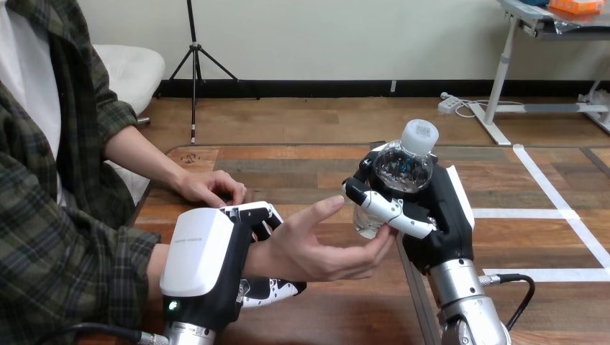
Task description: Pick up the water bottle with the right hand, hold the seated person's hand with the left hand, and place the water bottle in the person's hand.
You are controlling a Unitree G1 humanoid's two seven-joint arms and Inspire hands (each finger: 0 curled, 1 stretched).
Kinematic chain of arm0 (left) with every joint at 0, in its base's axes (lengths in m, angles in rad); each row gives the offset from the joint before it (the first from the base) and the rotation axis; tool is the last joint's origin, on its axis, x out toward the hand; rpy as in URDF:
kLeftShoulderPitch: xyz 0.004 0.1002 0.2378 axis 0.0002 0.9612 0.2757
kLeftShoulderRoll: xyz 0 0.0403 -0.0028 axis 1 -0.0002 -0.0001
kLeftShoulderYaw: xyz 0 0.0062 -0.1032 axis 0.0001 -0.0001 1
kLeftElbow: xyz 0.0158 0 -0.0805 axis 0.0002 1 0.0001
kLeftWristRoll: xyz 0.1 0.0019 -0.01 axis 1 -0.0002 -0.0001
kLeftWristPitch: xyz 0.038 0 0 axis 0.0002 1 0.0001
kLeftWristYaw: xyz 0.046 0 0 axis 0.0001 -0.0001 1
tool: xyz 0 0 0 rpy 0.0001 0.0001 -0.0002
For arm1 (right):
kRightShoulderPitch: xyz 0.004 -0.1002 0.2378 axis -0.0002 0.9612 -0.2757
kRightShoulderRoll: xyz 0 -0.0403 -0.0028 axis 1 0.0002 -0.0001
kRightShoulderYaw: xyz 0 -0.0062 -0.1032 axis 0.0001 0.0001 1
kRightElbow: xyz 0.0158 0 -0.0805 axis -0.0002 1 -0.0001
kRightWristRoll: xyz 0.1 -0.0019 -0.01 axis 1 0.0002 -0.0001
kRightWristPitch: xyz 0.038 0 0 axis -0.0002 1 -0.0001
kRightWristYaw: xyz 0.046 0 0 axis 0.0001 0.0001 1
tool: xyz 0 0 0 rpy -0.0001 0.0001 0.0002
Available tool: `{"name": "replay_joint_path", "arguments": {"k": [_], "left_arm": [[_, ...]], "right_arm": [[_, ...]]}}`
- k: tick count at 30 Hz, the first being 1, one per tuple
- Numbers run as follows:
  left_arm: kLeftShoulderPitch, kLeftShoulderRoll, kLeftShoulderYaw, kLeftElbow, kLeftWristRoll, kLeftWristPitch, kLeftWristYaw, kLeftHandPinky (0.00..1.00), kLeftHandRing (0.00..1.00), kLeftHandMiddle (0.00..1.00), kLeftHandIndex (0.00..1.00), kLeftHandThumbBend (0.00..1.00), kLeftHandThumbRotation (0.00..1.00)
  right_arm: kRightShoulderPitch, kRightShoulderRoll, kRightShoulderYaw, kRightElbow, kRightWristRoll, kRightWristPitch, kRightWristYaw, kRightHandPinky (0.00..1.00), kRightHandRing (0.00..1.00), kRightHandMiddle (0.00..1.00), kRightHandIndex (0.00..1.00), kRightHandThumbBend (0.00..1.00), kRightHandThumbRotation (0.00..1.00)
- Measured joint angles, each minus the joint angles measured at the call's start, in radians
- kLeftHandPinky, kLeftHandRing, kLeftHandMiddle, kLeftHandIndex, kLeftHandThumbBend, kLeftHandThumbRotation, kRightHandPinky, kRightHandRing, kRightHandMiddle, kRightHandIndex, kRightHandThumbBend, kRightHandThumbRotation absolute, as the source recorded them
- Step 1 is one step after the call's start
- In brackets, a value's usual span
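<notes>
Wooden table (302,162) spreads ahead, with the person's hand at the view's left (212,188) resting on it. Nearer, the left hand (198,259) has fingers and thumb curled round the wrist of the person's open hand (316,241), whose fingertips reach just to the base of the water bottle (399,172); the right hand (439,215) grips that bottle upright, off the table. Pickup and hand-hold look done; settling the bottle into the waiting palm and letting go remain.
</notes>
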Motion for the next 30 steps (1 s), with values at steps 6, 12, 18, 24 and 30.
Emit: {"name": "replay_joint_path", "arguments": {"k": [6, 12, 18, 24, 30], "left_arm": [[0.0, 0.0, 0.0, 0.0, 0.0, 0.0, 0.0, 0.21, 0.25, 0.3, 0.36, 0.9, 0.0], [0.0, 0.0, -0.001, 0.0, 0.0, 0.0, 0.0, 0.21, 0.25, 0.3, 0.36, 0.9, 0.0], [0.0, 0.0, -0.001, 0.0, 0.0, 0.0, 0.0, 0.22, 0.25, 0.3, 0.36, 0.9, 0.0], [0.0, 0.0, -0.001, 0.0, 0.0, 0.0, -0.001, 0.21, 0.25, 0.3, 0.36, 0.9, 0.0], [0.0, 0.0, -0.001, -0.001, 0.0, 0.0, -0.007, 0.21, 0.25, 0.3, 0.36, 0.9, 0.0]], "right_arm": [[0.003, -0.001, 0.0, 0.0, 0.002, 0.0, 0.009, 0.46, 0.43, 0.41, 0.38, 0.65, 0.0], [0.006, 0.0, 0.0, 0.0, 0.015, 0.002, 0.025, 0.46, 0.44, 0.41, 0.39, 0.65, 0.0], [0.009, 0.0, 0.0, 0.0, 0.019, 0.008, 0.032, 0.45, 0.43, 0.41, 0.38, 0.64, 0.0], [0.012, 0.0, 0.0, -0.001, 0.021, 0.019, 0.034, 0.45, 0.43, 0.41, 0.38, 0.64, 0.0], [0.015, 0.0, 0.0, -0.002, 0.027, 0.032, 0.034, 0.46, 0.43, 0.41, 0.38, 0.65, 0.0]]}}
